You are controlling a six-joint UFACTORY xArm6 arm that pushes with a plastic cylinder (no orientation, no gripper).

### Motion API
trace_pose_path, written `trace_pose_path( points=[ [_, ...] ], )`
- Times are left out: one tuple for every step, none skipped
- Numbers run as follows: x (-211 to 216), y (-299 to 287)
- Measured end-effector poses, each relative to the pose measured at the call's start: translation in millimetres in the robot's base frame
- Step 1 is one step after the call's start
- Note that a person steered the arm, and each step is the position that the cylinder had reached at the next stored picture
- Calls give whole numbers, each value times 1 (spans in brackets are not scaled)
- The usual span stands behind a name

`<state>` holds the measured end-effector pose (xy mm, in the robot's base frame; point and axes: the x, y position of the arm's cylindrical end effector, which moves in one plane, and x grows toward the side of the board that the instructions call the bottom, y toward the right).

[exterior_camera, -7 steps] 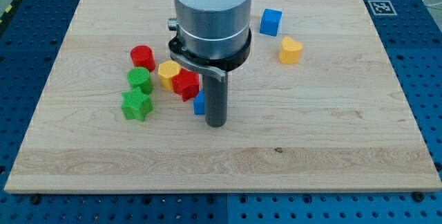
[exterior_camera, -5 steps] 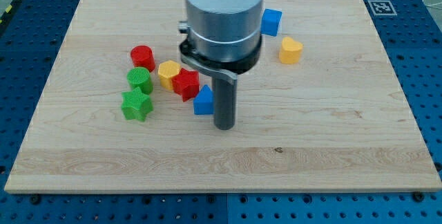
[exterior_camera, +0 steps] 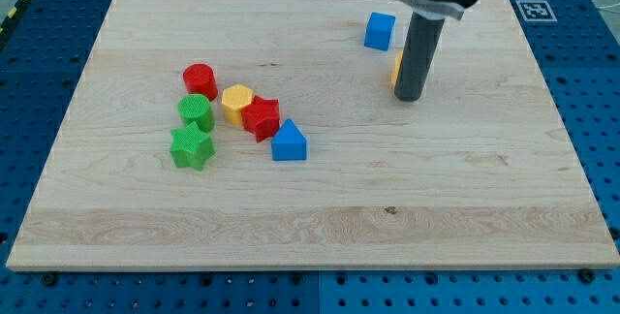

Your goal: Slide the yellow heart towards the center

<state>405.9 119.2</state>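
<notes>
The yellow heart point(exterior_camera: 396, 67) lies at the view's upper right, almost wholly hidden behind my rod; only a thin yellow-orange sliver shows at the rod's left edge. My tip point(exterior_camera: 410, 97) rests on the board just in front of the heart, at its lower right side. A blue cube point(exterior_camera: 380, 30) lies just up and left of the rod.
A cluster lies left of centre: a red cylinder point(exterior_camera: 200, 80), a green cylinder point(exterior_camera: 196, 112), a green star point(exterior_camera: 191, 146), a yellow hexagon block point(exterior_camera: 235, 104), a red block point(exterior_camera: 261, 117) and a blue triangular block point(exterior_camera: 289, 141). A marker tag point(exterior_camera: 535, 10) is at the board's top right corner.
My rod has moved from beside the blue triangular block near the centre up and right to the yellow heart, now covering it. The blocks have not moved.
</notes>
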Motion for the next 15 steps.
trace_pose_path(
  points=[
    [-30, 6],
    [-39, 20],
    [-50, 47],
    [-86, 59],
    [-113, 59],
    [-113, 51],
    [-98, 41],
    [-79, 33],
    [-69, 26],
    [-63, 15],
    [-59, 3],
    [-55, -8],
    [-51, -20],
    [-48, -32],
    [-42, -46]
  ],
)
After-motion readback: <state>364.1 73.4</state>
